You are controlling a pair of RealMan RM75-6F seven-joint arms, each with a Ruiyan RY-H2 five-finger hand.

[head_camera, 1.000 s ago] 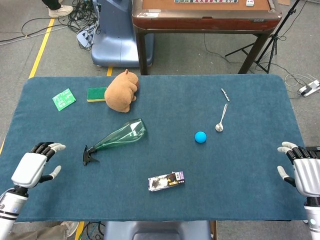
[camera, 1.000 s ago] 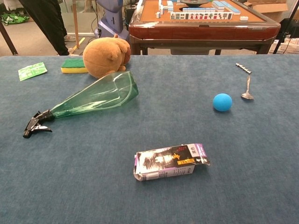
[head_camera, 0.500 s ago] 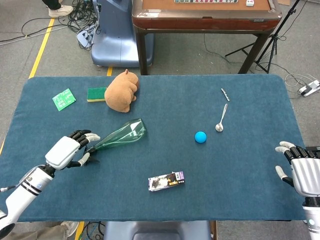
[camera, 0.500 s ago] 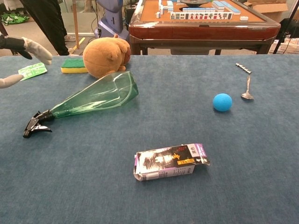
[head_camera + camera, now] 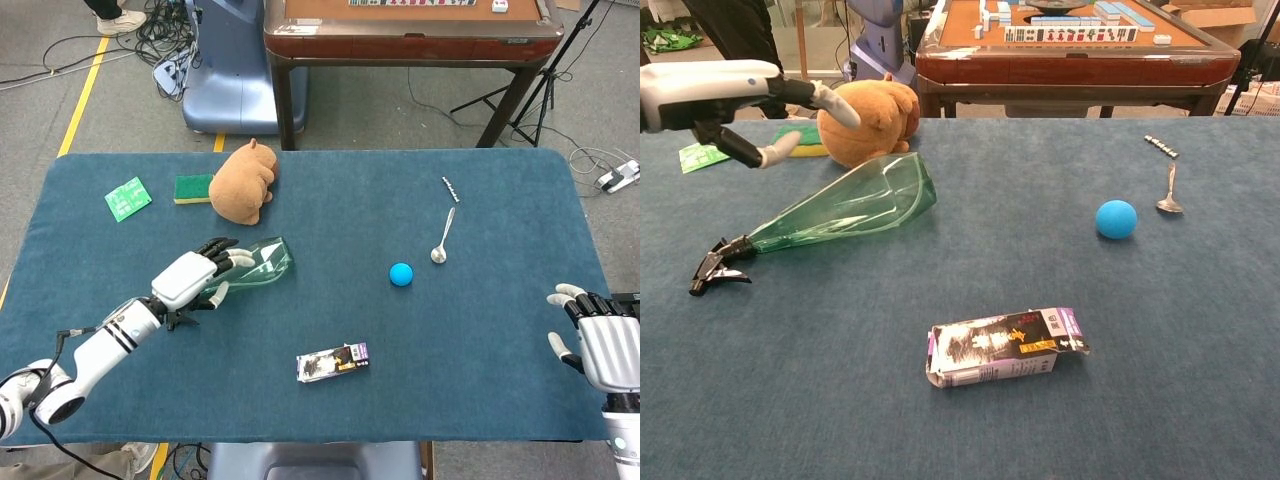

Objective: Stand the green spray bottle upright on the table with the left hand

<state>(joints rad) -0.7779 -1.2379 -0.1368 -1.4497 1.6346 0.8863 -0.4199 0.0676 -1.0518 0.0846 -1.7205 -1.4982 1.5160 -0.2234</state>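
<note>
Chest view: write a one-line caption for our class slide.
Left robot hand hovers open above a green spray bottle lying on its side on the blue table, near a plush toy.

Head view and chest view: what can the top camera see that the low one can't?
Only the head view shows the right hand, open at the table's right edge, the left arm's whole length, the floor cables and the yellow floor line.

Only the chest view shows most of the mahjong tiles on the wooden table behind, and that the left hand hovers above the green spray bottle without touching it.

Both show the bottle lying on its side, the plush toy, sponge, green card, blue ball, spoon and small box.
</note>
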